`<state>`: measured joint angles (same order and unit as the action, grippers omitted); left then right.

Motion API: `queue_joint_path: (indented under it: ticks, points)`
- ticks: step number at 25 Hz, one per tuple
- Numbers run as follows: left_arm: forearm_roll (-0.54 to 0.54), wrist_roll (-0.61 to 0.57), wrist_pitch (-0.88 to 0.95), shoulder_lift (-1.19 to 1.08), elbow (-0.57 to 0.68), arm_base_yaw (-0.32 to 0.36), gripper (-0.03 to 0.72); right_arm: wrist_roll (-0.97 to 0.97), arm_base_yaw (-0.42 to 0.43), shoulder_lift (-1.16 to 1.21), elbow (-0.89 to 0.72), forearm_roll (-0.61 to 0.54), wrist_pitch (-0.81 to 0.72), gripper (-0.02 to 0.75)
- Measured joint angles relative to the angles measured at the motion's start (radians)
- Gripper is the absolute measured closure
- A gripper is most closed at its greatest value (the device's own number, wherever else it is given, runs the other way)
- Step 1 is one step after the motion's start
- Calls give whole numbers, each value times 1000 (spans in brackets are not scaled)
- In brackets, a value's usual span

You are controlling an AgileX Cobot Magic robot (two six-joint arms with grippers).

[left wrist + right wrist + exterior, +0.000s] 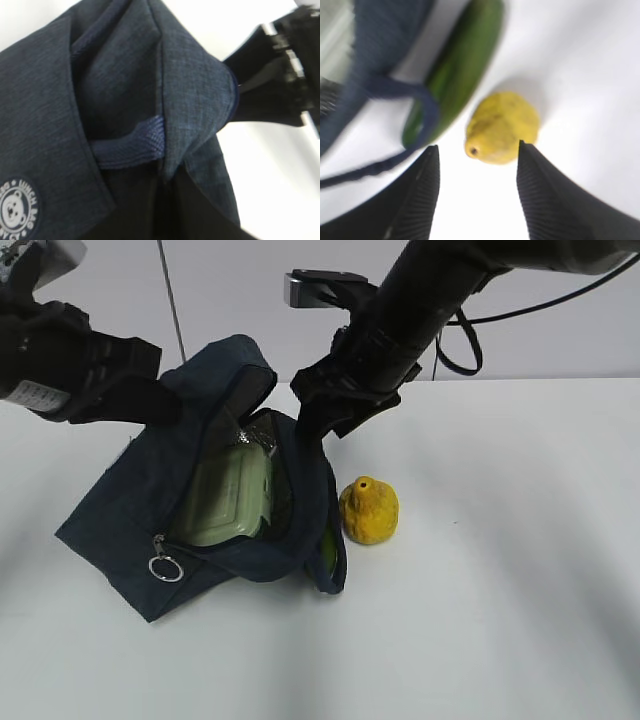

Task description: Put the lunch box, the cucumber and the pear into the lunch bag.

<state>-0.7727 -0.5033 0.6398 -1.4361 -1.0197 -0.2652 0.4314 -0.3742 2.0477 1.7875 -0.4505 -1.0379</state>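
Right gripper (477, 192): two black ribbed fingers (422, 200) spread wide apart with nothing between them, hanging above the white tabletop (590, 75); its tips are hard to pick out in the exterior view.
Pear: the yellow-orange blotchy pear (501, 127) lies on the tabletop just beyond the gap between the fingers, untouched, just to the right of the bag.
Cucumber: the smooth dark green cucumber (457, 65) lies against the bag's right side, beside the pear. In the exterior view only a small green sliver (327, 543) shows past the fabric.
Lunch bag: the dark navy fabric lunch bag (130, 510) lies open on the tabletop, silver ring pull (165, 568) at its near edge; a navy loop strap (422, 107) crosses in front of the cucumber.
Lunch box: the clear container with a pale green lid (228, 500) sits inside the bag's opening, partly covered by the rim.
Left gripper (160, 400): at the bag's raised flap; its fingers are pinched shut on the flap. The left wrist view is filled with navy cloth (125, 90) and a round bear logo patch (17, 210), cut off at the corner.
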Motion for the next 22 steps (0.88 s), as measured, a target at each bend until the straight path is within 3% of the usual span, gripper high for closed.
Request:
queue_joint_path:
  ticks: [6, 10, 18, 22]
  points:
    - [11, 27, 55, 0, 0, 109, 686, -63, 2, 0, 77, 195, -120, 341]
    - [19, 41, 61, 0, 0, 148, 686, -90, 2, 0, 80, 308, -178, 344]
    - [131, 137, 57, -5, 0, 151, 686, -105, -11, 0, 81, 353, -187, 345]
    - [154, 167, 55, -24, 0, 151, 686, -126, -54, 10, 82, 366, -188, 302]
